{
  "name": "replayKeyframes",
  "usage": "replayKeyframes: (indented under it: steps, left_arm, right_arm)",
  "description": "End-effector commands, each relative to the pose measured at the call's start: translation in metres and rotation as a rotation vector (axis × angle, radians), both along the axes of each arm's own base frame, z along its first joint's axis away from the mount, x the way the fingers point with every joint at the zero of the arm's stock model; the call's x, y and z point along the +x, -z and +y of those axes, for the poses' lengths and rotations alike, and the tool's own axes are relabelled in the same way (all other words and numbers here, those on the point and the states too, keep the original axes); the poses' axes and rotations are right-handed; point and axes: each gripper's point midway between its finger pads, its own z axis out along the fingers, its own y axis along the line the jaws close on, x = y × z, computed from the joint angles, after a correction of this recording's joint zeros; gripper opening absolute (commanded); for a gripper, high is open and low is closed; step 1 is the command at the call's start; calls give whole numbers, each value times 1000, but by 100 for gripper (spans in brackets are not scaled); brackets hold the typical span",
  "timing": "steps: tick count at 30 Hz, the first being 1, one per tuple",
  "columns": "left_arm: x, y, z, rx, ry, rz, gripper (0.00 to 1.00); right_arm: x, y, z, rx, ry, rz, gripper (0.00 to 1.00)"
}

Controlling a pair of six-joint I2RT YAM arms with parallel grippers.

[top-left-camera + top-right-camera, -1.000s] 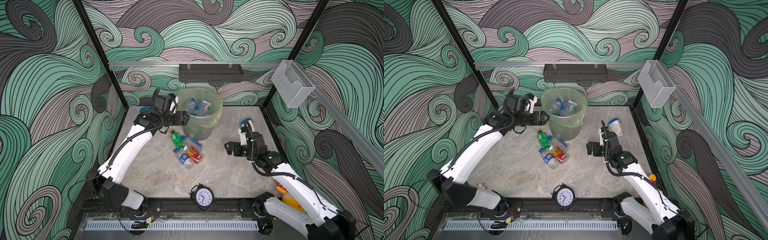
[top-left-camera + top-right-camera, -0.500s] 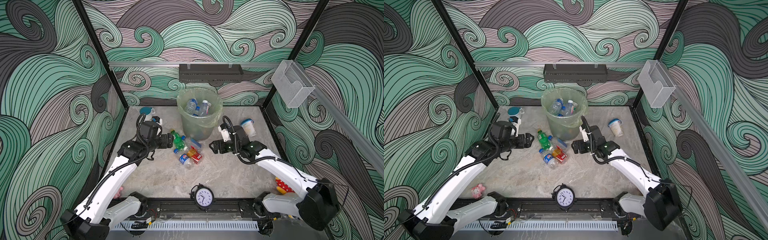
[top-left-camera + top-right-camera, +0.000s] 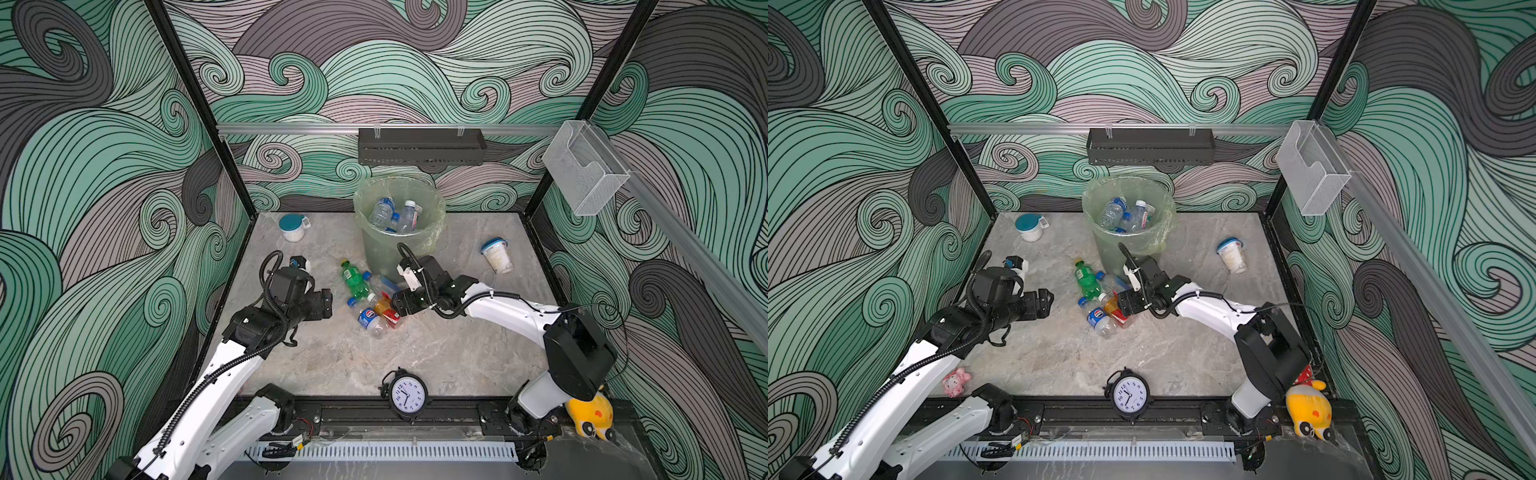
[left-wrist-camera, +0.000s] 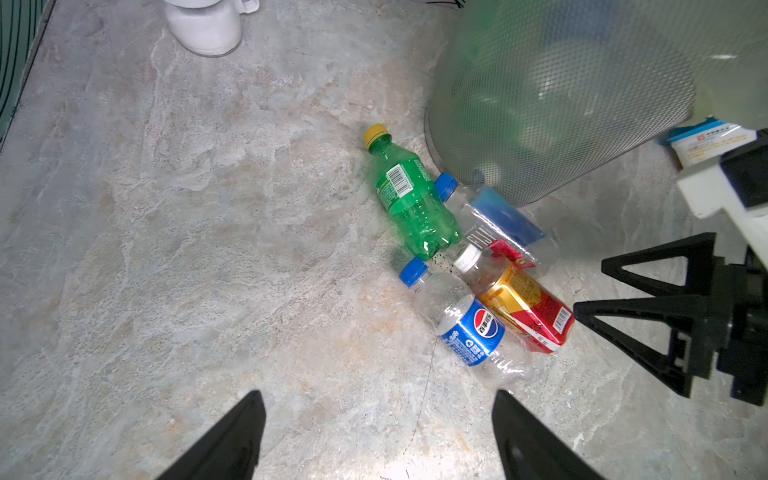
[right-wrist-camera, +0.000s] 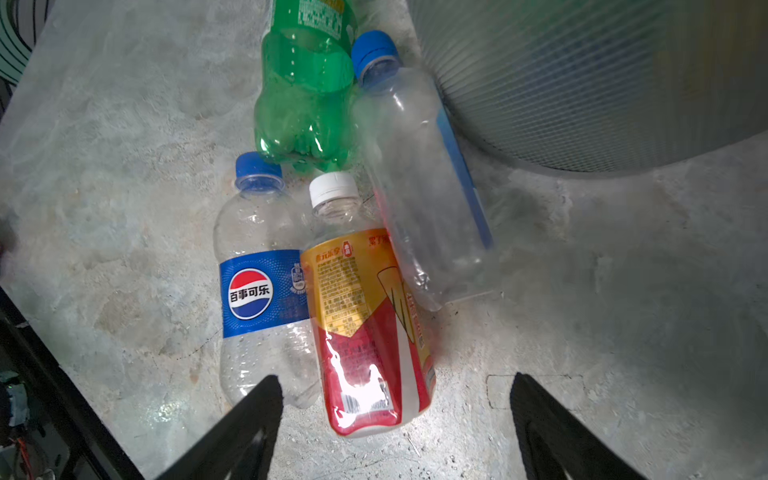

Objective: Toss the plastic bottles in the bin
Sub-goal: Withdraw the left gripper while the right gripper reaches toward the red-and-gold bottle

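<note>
Well, both arms stretch low over the desk (image 3: 332, 365) toward mid-frame. The left claw (image 3: 328, 304) is spread and empty. The right claw (image 5: 395, 378) is spread either side of the red-labelled bottle (image 5: 365, 332), seemingly not touching it. Four plastic bottles (image 3: 356, 283) lie bunched just below the bin (image 3: 380, 253), and more sit inside it. The left arm's elbow is cut off at lower left.

Both top views are looking steeply down from the front, sharing the whole surface (image 3: 332, 365). Wrist cameras are facing the bottles, the right one close-up, the left one from farther off.
</note>
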Motion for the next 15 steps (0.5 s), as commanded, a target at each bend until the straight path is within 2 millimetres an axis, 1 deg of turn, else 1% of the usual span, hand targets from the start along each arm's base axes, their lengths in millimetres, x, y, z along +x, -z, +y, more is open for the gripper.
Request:
replayKeyframes:
  steps: [1,7,12,15]
  left_arm:
    - [-3,2,9,23,-31,9,87]
    - [-1,7,8,29,-30,20,87]
    - [0,11,8,33,-31,26,87]
    - [1,12,7,32,-33,28,87]
  right_arm:
    - [2,1,11,-2,-9,-18,83]
    - [-7,19,23,-37,-42,19,77]
    - [-12,31,22,-82,-47,24,77]
    - [-10,38,20,-100,-33,25,77]
